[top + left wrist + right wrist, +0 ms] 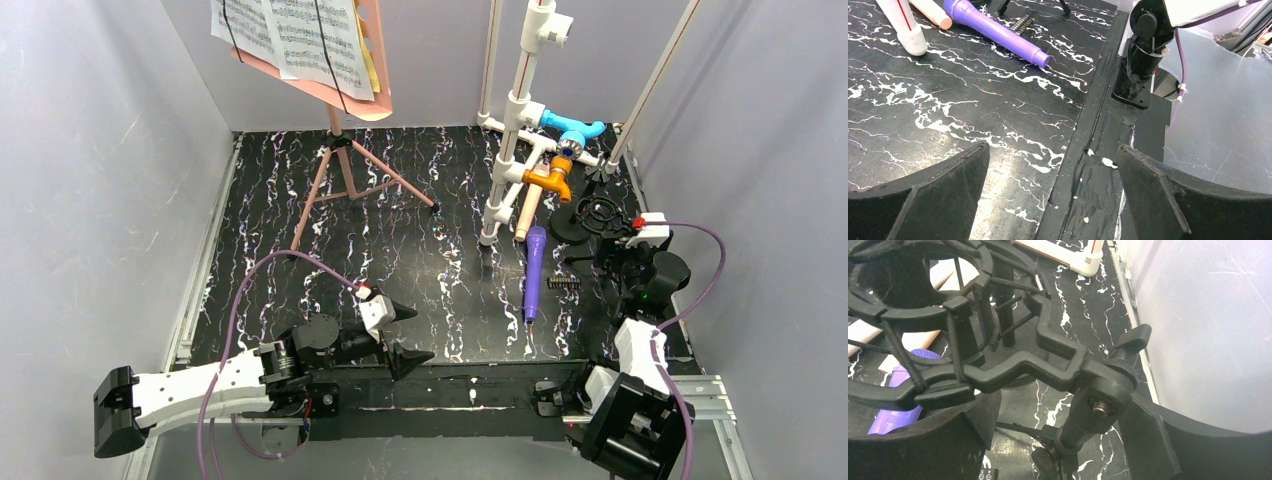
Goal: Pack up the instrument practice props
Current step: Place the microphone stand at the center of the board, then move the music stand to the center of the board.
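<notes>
The right end effector stands wide open astride the black mic mount on its small tripod at the right edge of the counter, gripping nothing. Its jaws flank the swivel knuckle. The mount looks light and springy, its ring hung on thin elastic cords, so the stiff knuckle or the stem below is probably the safer hold. The tripod may tip if nudged. The left end effector hangs fully open and empty over the near edge. A purple mic lies flat right of centre, smooth and likely to roll. A beige rod lies just beyond it. The stand with pages is far left, top-heavy, its loose sheets prone to slipping. No box or bag shows.
</notes>
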Robot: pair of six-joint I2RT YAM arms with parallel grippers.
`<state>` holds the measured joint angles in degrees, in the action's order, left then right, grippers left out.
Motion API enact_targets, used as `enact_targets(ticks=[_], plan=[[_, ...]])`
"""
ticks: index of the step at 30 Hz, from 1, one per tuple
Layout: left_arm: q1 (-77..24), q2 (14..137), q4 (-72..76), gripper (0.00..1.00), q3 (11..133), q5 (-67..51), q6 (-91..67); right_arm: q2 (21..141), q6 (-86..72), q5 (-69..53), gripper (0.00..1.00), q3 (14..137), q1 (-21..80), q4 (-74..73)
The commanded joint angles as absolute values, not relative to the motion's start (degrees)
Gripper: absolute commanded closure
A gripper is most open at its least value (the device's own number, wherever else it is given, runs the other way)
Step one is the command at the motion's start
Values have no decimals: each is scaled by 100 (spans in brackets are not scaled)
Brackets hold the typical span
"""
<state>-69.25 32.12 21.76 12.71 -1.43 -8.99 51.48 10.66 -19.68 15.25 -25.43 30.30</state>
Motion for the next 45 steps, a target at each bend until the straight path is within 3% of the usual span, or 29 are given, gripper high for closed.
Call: enact_targets(ticks=[1,27,35,45], plan=[[-6952,3098,2158,2,1256,-96,-836,4833,1354,-1885,4,1824,-2560,2505],[-6952,2700,1863,2,1388,-132,-819,4003,1707,-1848,2,4627,-2562,-3374],[-6952,2694,1155,2,1845,-80,-855,4071,2359,-2672,2,5544,-2560,-4641],[-6952,2609,-39,2,2486,335,-897,4680,4113,-4771,2,6178,-2558,-6301]])
